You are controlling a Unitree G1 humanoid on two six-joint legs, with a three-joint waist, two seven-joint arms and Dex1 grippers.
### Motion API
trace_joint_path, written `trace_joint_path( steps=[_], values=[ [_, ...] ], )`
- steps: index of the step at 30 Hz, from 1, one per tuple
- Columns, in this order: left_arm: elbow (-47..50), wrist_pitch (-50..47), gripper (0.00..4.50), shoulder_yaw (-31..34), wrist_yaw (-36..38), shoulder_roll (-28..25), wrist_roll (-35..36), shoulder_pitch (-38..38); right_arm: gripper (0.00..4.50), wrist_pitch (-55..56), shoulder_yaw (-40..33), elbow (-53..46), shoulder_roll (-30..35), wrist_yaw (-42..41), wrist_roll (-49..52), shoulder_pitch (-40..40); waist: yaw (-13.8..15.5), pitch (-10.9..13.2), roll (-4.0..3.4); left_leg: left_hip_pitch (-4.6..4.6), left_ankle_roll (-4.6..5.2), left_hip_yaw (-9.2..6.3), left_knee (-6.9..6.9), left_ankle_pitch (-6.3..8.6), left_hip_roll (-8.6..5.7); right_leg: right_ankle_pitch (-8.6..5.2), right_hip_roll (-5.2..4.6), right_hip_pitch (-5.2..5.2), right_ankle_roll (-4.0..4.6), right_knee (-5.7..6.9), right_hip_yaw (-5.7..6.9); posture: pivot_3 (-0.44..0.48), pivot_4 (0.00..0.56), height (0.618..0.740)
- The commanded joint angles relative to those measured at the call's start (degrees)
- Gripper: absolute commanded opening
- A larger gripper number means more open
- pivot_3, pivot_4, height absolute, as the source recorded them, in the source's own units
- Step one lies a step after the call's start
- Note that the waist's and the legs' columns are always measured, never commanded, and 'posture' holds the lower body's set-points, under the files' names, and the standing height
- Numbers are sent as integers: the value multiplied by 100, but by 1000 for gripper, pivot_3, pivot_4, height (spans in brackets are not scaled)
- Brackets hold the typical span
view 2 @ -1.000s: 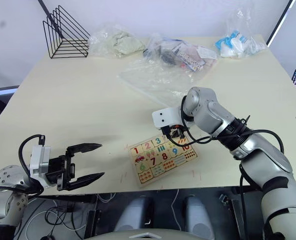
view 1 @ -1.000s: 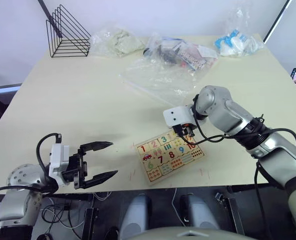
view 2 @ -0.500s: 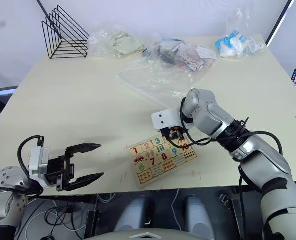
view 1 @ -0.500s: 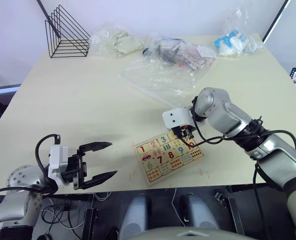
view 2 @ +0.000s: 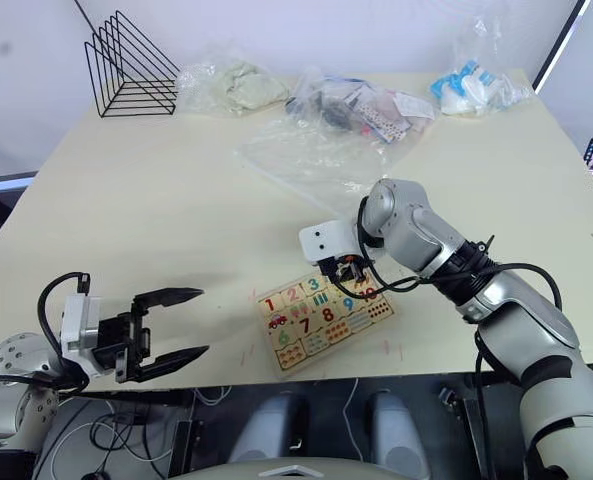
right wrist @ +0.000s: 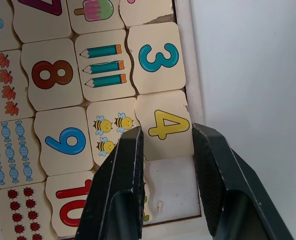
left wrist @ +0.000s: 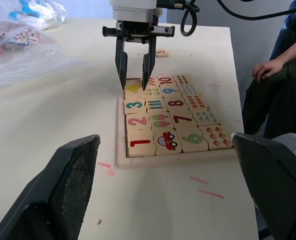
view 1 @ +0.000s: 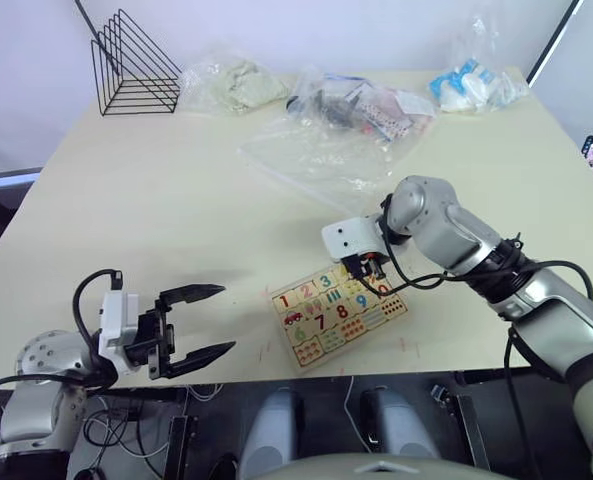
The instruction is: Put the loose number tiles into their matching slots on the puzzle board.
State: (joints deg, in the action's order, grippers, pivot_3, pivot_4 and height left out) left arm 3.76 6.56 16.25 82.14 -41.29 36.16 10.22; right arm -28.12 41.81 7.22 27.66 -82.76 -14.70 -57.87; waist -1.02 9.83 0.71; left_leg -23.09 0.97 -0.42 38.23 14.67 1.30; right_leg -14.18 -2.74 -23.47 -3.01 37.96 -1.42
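Note:
The puzzle board [view 1: 342, 313] lies near the table's front edge, filled with number and picture tiles. My right gripper [right wrist: 167, 132] points down at its top row, mostly closed. Its fingers [left wrist: 122, 62] straddle the yellow 4 tile [right wrist: 163, 125], which lies in its slot beside the 3. Right beside the 4, one matching slot [right wrist: 173, 189] is bare wood. A loose 5 tile [left wrist: 161, 52] lies on the table just beyond the board. My left gripper [view 1: 228, 318] hovers open and empty at the table's front left, apart from the board.
A large clear plastic bag [view 1: 321, 150] lies just behind the board. More filled bags [view 1: 361, 100] and a black wire rack [view 1: 131, 65] stand along the back edge. A person's hand [left wrist: 268, 68] rests beside the table on the board's far side.
My right gripper has edged slightly left over the board's top row. The left gripper has not moved.

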Motion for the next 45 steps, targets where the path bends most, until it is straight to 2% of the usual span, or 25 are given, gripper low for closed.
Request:
trace_joint_path(
  steps=[1, 10, 11, 16, 32, 35, 37, 41, 43, 45],
  values=[
    [20, 50, 4500, 94, 13, 3, 28, -22, 850, 144, -118, -99, 26, -66, 30, -63, 1, 0, 0, 0, 0, 0, 0, 0, 0, 0, 0, 0, 0, 0, 0, 0, 150, 740],
    [25, 30, 4500, 73, 14, 12, 2, -61, 850, 275, -118, -54, 36, -52, -12, -33, 0, 0, 0, 0, 0, 0, 0, 0, 0, 0, 0, 0, 0, 0, 0, 0, 150, 740],
    [20, 29, 4500, 69, 16, 11, -1, -68, 1859, 288, -119, -47, 37, -48, -17, -31, 0, 0, 0, 0, 0, -1, 0, 0, 0, 0, 0, 0, 0, 0, 0, 0, 150, 740],
    [-6, 24, 4500, 56, 15, 9, -18, -116, 4397, 302, -128, -27, 49, -60, -38, -37, 1, 0, 0, 0, 0, 0, 0, 0, 0, 0, 0, 0, 0, 0, 0, 0, 150, 740],
    [-116, 37, 4500, -1, 28, 27, -66, -249, 4462, 265, -455, 168, 60, -88, 251, -131, 2, 0, 0, 0, 0, -1, 0, 0, 0, 0, 0, 0, 0, 0, 1, 0, 150, 740],
    [-126, 36, 4500, -4, 36, 30, -72, -263, 3625, 326, -682, 240, 0, 32, 421, -73, 1, 2, -1, 0, 0, 0, 0, 0, 0, 0, 0, 0, 0, 0, 0, 0, 150, 740],
    [-132, 35, 4500, -4, 35, 32, -76, -271, 2836, 383, -848, 299, -14, 131, 531, -18, 2, 2, -1, 0, 0, -1, -1, 0, 0, 0, 0, 0, 0, 0, 1, 0, 150, 740],
    [-135, 28, 4500, -7, 38, 31, -73, -280, 672, 510, -1117, 390, 5, 319, 725, 137, 2, 1, -1, 0, 0, 0, -1, 0, 0, 0, -1, 0, 0, -1, 0, 0, 150, 740],
    [-138, 23, 4500, -13, 44, 27, -72, -284, 19, 573, -1372, 391, -39, 388, 992, 320, 8, 1, 0, -1, 0, -1, -1, 0, 0, 0, -1, 0, 0, -2, 1, 0, 150, 740],
    [-138, 19, 4500, -17, 48, 24, -72, -287, 19, 647, -1513, 404, -47, 469, 1123, 477, 8, 1, 0, -1, 0, -1, -2, 0, 0, 0, -2, 0, 0, -2, 0, 0, 150, 740]
  ],
)
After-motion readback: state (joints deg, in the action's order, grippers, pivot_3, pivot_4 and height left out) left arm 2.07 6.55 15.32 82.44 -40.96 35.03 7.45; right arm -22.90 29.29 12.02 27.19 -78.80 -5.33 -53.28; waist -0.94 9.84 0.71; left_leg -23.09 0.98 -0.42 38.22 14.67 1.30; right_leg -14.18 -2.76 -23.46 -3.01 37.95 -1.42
